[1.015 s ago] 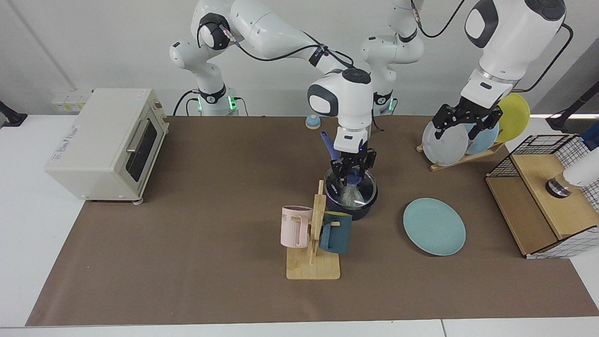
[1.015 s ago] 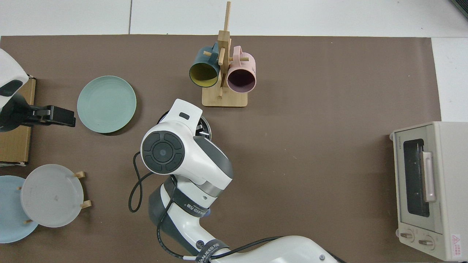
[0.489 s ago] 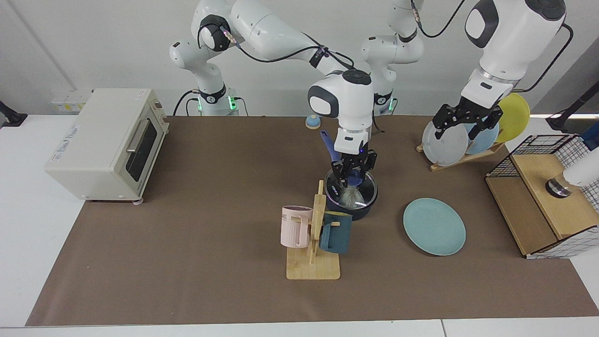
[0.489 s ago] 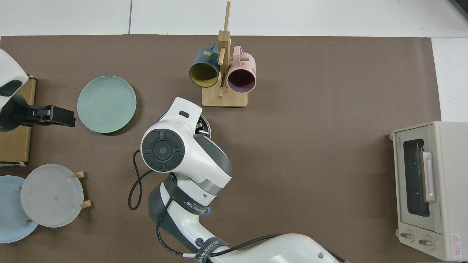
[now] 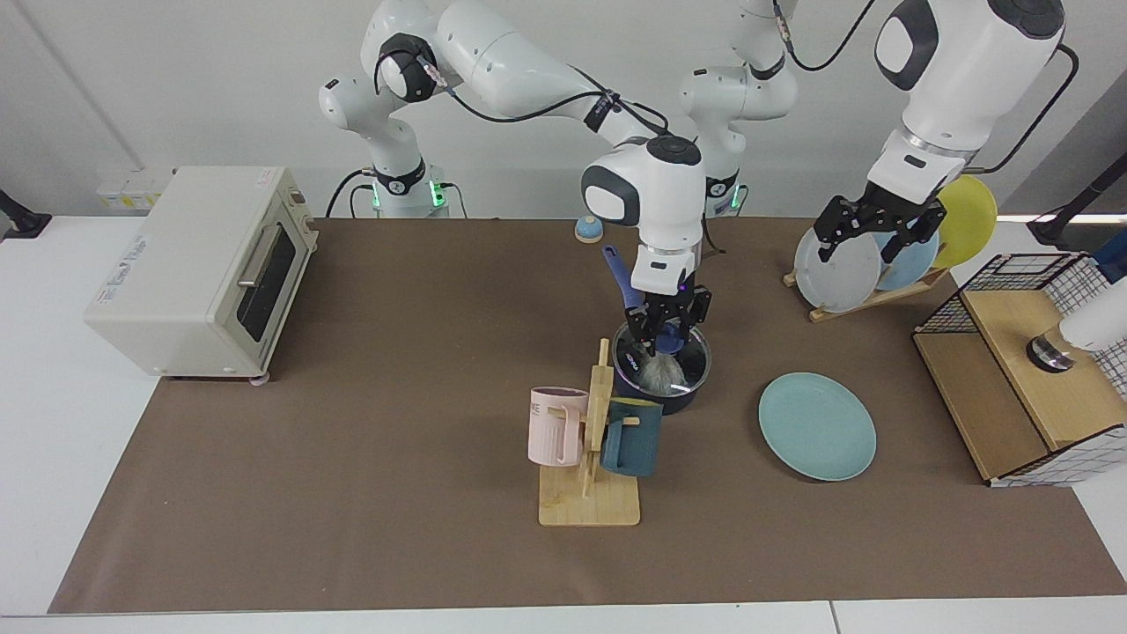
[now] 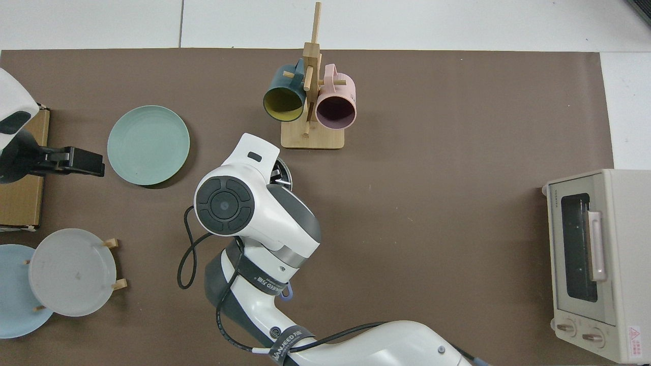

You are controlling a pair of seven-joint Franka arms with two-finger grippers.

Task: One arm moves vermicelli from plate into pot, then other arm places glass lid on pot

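Note:
The dark navy pot [image 5: 671,401] stands mid-table, its blue handle [image 5: 616,273] pointing toward the arms. The glass lid [image 5: 693,365] lies on it, and the white vermicelli [image 5: 656,375] shows through the glass. My right gripper [image 5: 666,324] holds the lid's blue knob [image 5: 670,338]. The teal plate [image 5: 817,426] lies bare beside the pot. My left gripper [image 5: 867,233] waits open and empty in front of the plate rack. In the top view the right arm's hand covers the pot, leaving only a sliver of the lid [image 6: 283,175]; the plate [image 6: 148,145] shows in full.
A wooden mug rack [image 5: 588,493] with a pink mug [image 5: 556,427] and a dark teal mug [image 5: 632,438] stands just in front of the pot. A toaster oven [image 5: 202,269] is on one side, a plate rack [image 5: 836,264] and a wire basket [image 5: 1030,370] on the other.
My right gripper has shifted a little, still holding the lid's knob, while the lid stays on the pot. The left arm has not moved.

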